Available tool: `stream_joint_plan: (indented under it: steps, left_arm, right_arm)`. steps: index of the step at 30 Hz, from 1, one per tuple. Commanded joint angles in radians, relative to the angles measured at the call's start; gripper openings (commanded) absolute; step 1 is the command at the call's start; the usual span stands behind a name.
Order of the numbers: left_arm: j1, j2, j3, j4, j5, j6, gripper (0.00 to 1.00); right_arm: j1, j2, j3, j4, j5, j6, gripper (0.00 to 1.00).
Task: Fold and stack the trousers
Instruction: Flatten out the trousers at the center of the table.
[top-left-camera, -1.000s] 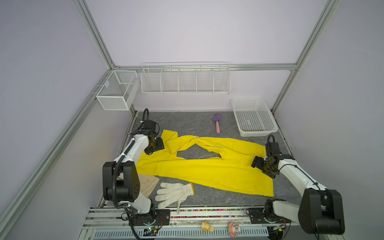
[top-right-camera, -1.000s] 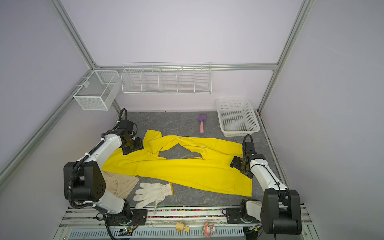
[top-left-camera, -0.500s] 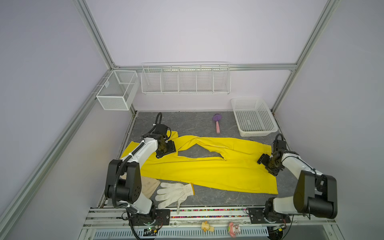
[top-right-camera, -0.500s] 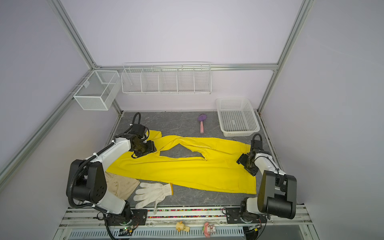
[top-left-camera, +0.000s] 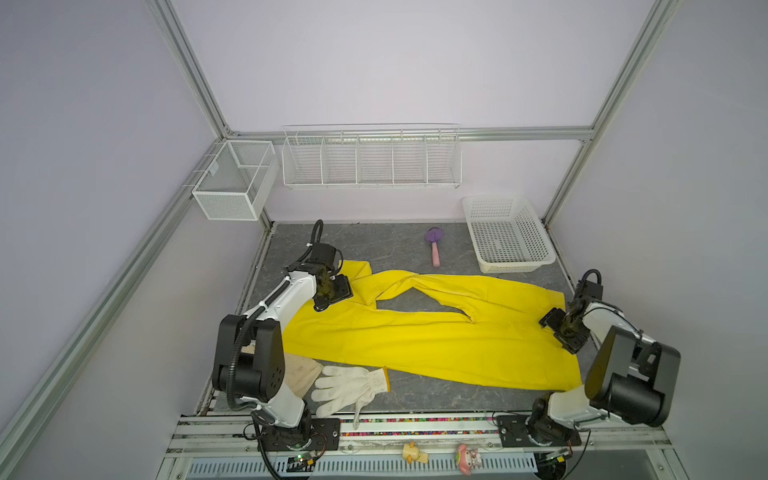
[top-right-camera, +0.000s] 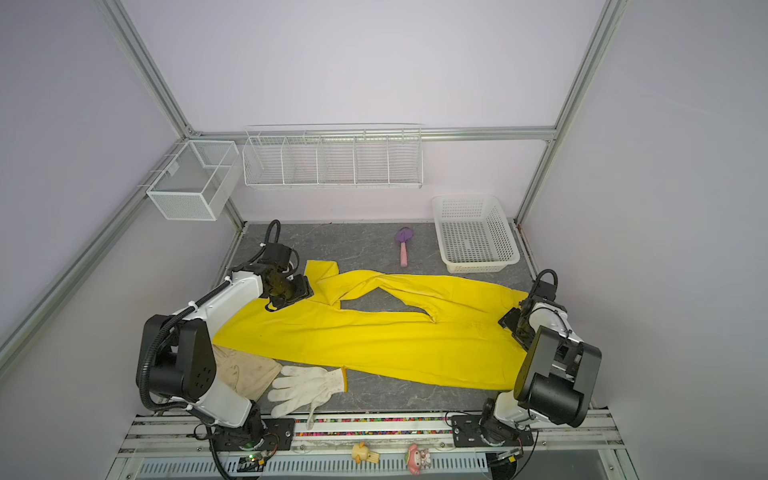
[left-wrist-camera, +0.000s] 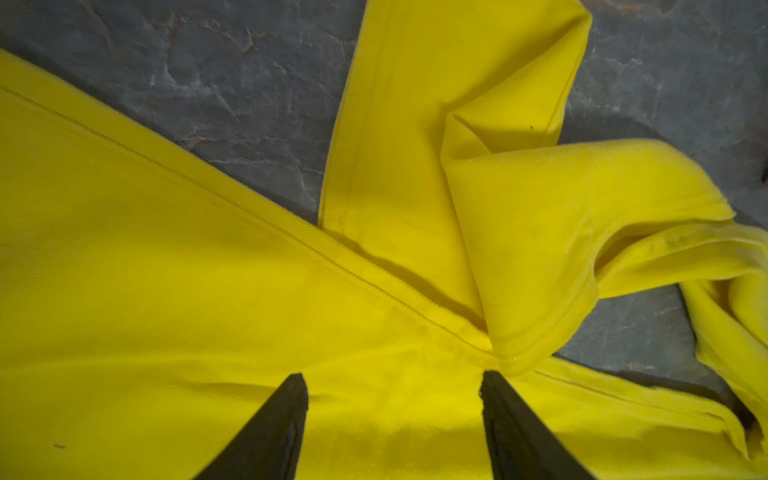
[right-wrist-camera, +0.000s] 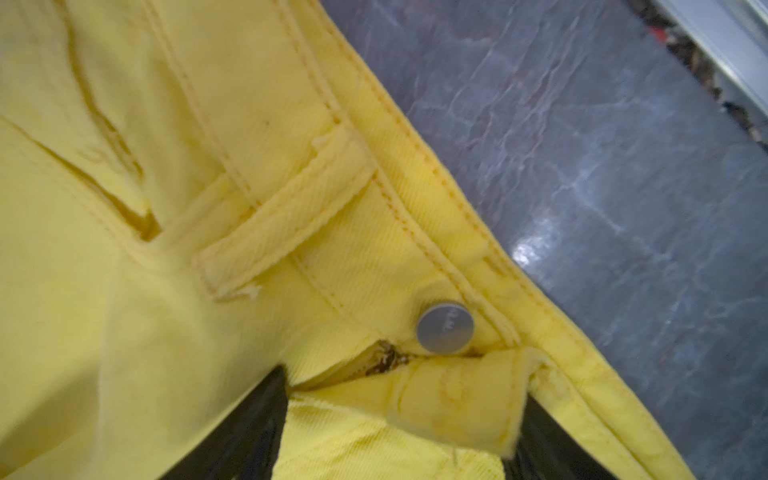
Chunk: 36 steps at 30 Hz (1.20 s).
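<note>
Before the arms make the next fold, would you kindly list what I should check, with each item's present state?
1. Trousers lying flat: not ok; the far leg's end is doubled over.
2. Left gripper over the legs: ok; open, above cloth.
3. Right gripper at the waistband: ok; beside the button.
4. Right grip: cannot tell; cloth lies between its fingers.
5. Glove clear of trousers: cannot tell; its cuff sits right at the near leg's edge.

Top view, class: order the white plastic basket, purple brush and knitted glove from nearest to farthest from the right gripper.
From the right gripper, at the waist end of the trousers:
1. white plastic basket, back right corner.
2. purple brush, back middle.
3. knitted glove, front edge, towards the left arm.
</note>
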Motion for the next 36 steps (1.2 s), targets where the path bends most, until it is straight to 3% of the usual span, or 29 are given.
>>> stream_joint_plan:
  steps: [1,5,9,14,19,26,30,31,36]
  left_arm:
    - [0.0,0.066,0.047,0.091,0.012,-0.08,0.67]
    - [-0.001,0.179,0.143,0.063,-0.03,-0.082,0.67]
    - [-0.002,0.305,0.271,-0.029,-0.147,-0.03,0.66]
    - [0.0,0.391,0.354,-0.097,-0.271,0.032,0.61]
    - [-0.002,0.471,0.426,-0.134,-0.27,0.066,0.54]
    - [-0.002,0.523,0.417,-0.11,-0.205,0.061,0.34]
    - [0.014,0.529,0.433,-0.14,-0.224,0.073,0.03]
    - [0.022,0.523,0.442,-0.157,-0.24,0.082,0.0]
    - [0.074,0.505,0.51,-0.236,-0.342,0.164,0.0]
  right_arm:
    - [0.014,-0.037,0.03,-0.039,0.002,-0.025,0.8]
    - [0.072,-0.143,0.027,-0.052,-0.071,-0.036,0.84]
    - [0.182,-0.221,-0.002,-0.059,-0.136,-0.005,0.86]
    - [0.306,-0.278,-0.008,-0.085,-0.144,0.008,0.88]
    - [0.404,-0.309,0.001,-0.103,-0.171,0.027,0.9]
    - [0.507,-0.304,-0.012,-0.088,-0.171,0.077,0.91]
    - [0.523,-0.293,-0.017,-0.096,-0.134,0.087,0.91]
    - [0.524,-0.293,-0.024,-0.096,-0.107,0.091,0.91]
    - [0.518,-0.218,-0.063,-0.062,-0.046,0.11,0.92]
